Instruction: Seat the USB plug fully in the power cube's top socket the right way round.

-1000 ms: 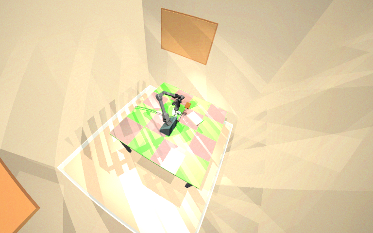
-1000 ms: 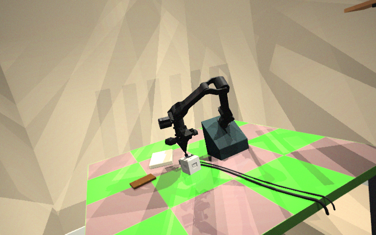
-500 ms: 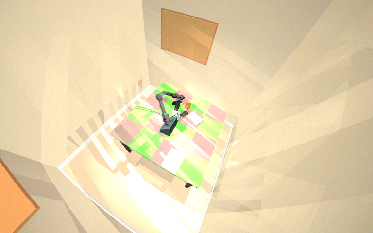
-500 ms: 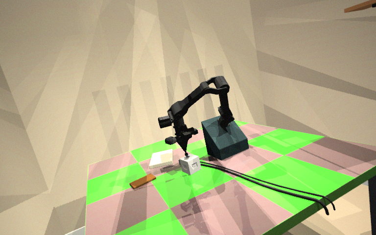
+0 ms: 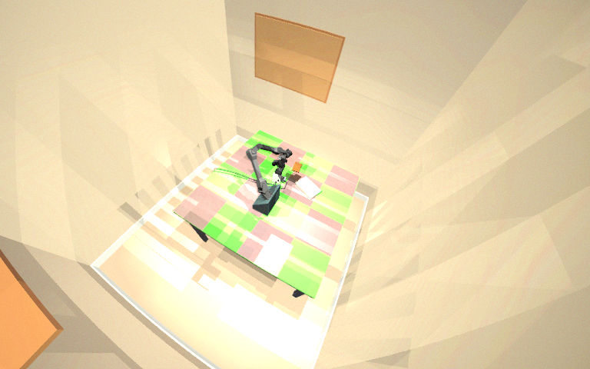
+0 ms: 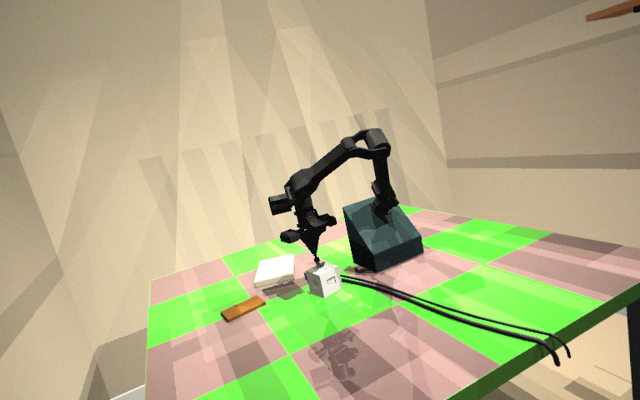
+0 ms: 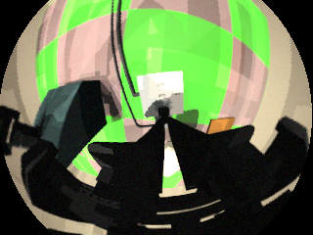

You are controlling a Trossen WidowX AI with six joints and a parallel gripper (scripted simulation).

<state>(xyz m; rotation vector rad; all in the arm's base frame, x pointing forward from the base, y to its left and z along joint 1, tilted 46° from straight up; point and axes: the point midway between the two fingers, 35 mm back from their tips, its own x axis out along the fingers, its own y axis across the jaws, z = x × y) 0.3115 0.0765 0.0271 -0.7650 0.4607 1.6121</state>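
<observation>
The white power cube stands on the checkered table, with socket openings on its faces. The small dark USB plug stands upright at the cube's top. My gripper points down over the cube, its fingers shut on the plug. In the wrist view the fingertips meet at the plug, at the cube's near edge. The plug's lower end and the top socket are too small and shadowed to tell how deep the plug sits or which way round it is.
Two black cables run from beside the cube over the table edge. A white slab and an orange block lie near the cube. The dark arm base stands close by.
</observation>
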